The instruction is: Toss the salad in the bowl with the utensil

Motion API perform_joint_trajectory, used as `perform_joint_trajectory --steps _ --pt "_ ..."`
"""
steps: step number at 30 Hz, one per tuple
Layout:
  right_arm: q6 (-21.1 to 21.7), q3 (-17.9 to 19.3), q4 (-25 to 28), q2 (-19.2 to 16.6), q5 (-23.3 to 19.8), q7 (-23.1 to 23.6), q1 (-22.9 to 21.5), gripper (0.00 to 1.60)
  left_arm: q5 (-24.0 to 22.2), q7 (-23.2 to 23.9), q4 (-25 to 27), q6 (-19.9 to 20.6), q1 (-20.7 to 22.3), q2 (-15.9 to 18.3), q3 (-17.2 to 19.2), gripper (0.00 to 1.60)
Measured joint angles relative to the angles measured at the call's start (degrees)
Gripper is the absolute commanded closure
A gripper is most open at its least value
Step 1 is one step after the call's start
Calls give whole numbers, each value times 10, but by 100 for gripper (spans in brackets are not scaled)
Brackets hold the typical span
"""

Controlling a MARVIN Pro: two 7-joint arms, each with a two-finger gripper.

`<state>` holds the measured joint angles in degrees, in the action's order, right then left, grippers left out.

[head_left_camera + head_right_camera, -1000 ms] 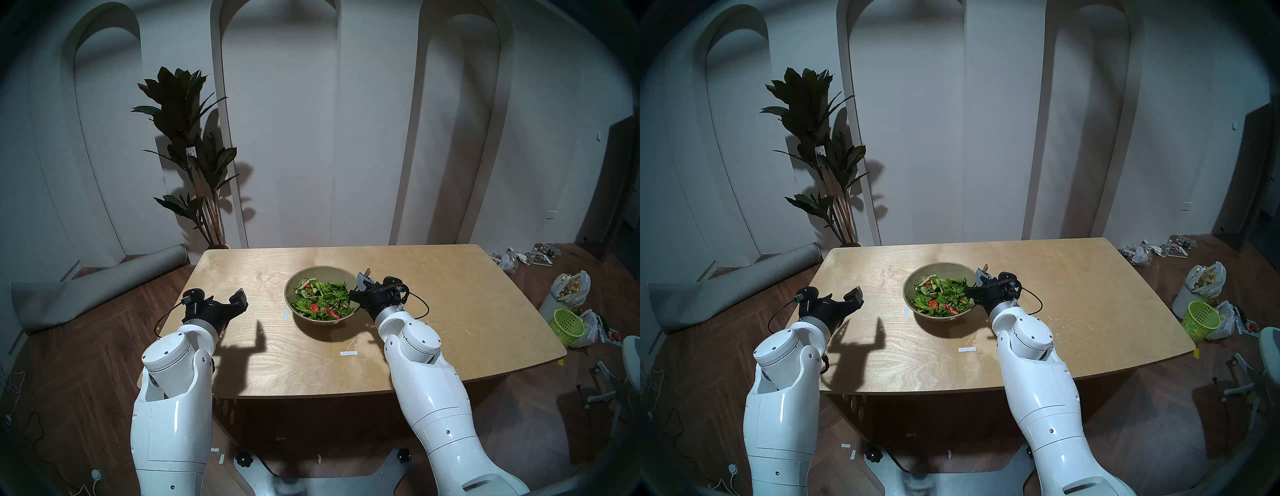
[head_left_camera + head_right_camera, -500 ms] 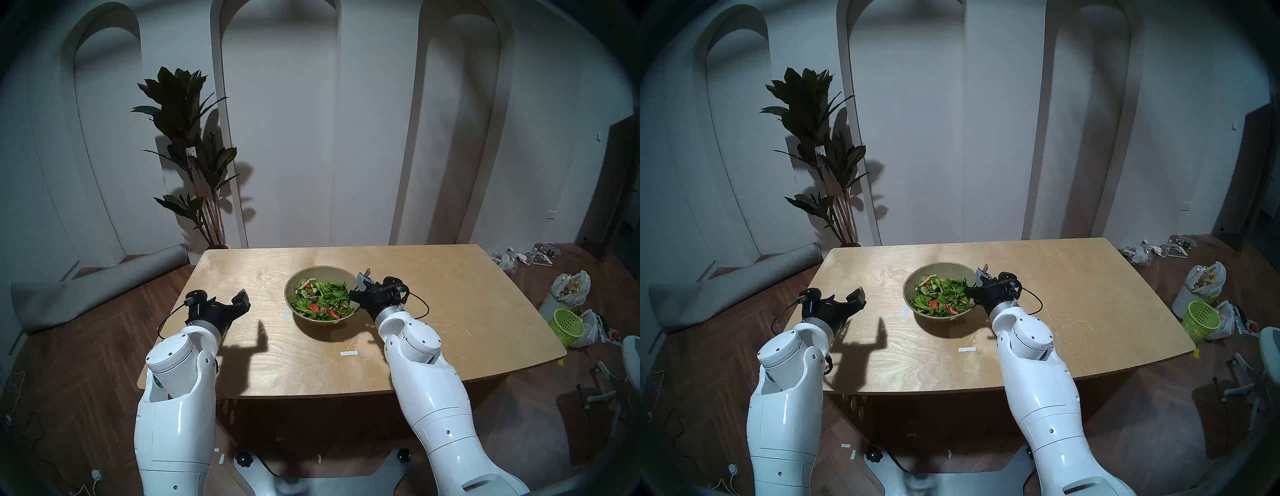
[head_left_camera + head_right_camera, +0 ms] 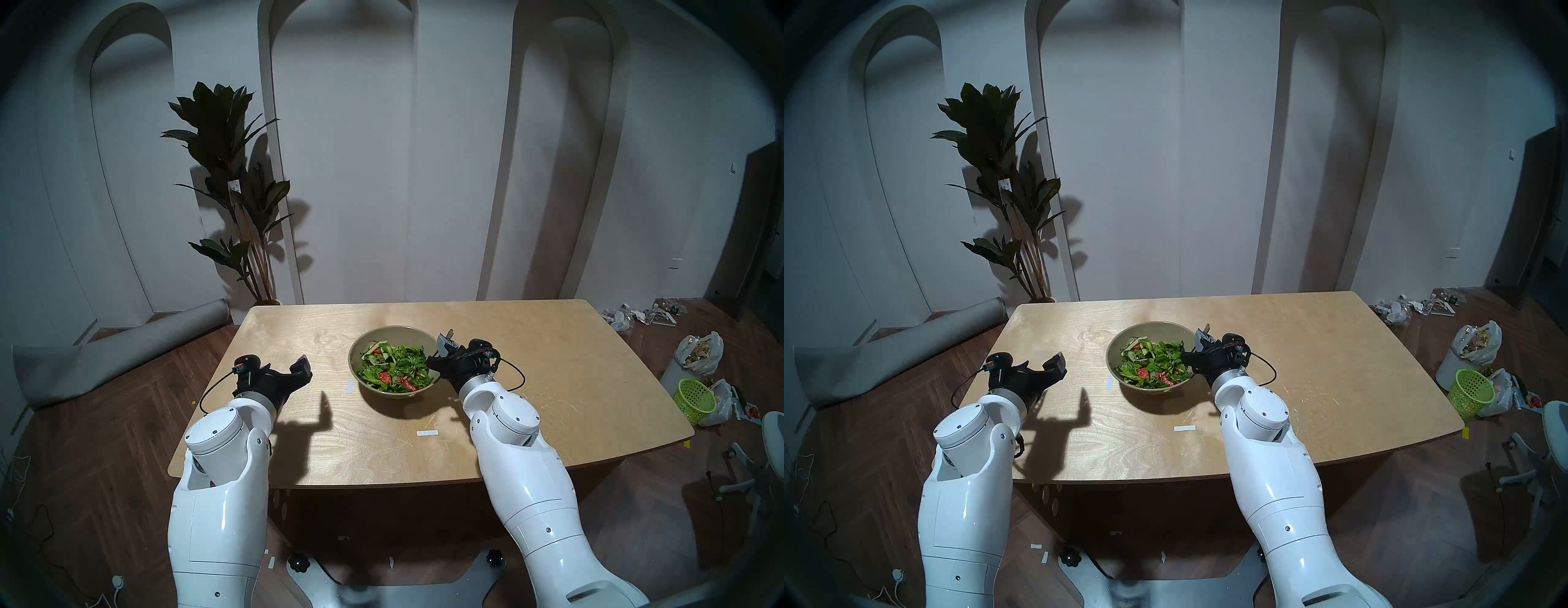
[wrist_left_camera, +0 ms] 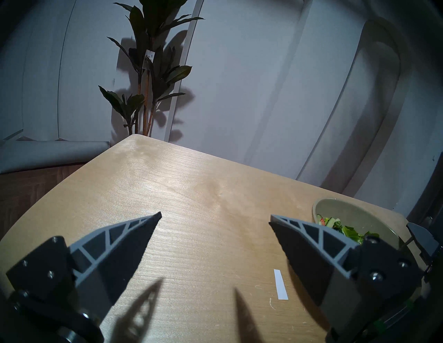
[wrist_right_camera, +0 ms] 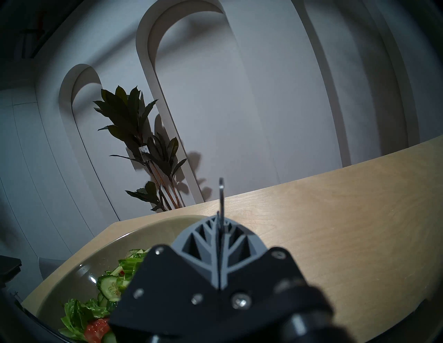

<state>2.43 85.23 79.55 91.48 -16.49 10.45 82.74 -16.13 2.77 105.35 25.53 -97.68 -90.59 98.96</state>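
The left pincer (image 4: 215, 216) is hanging wide and empty over the bench (image 3: 551, 361), well apart from the bowl (image 3: 392, 333). The right pincer (image 5: 220, 219) is squeezing tight on the thin spoon (image 5: 221, 191) just beside the bowl's right rim. I think the spoon head is sitting in the salad (image 3: 392, 367), but it is hiding. The thin handle could be slipping, or a hard push could be throwing leaves out. I am counting one bowl, one spoon, two pincers.
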Motion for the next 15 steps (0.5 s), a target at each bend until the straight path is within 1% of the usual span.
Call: perform_joint_trajectory --steps 7,12,15 --pt "-18 -13 -2 -1 24 -15 0 160 1 1 -1 0 1 3 -2 0" --pt "-26 -19 -3 1 26 -13 0 160 1 1 -1 0 0 5 1 0" --pt "-28 -21 -3 2 19 -5 0 160 0 1 -1 0 0 5 3 0"
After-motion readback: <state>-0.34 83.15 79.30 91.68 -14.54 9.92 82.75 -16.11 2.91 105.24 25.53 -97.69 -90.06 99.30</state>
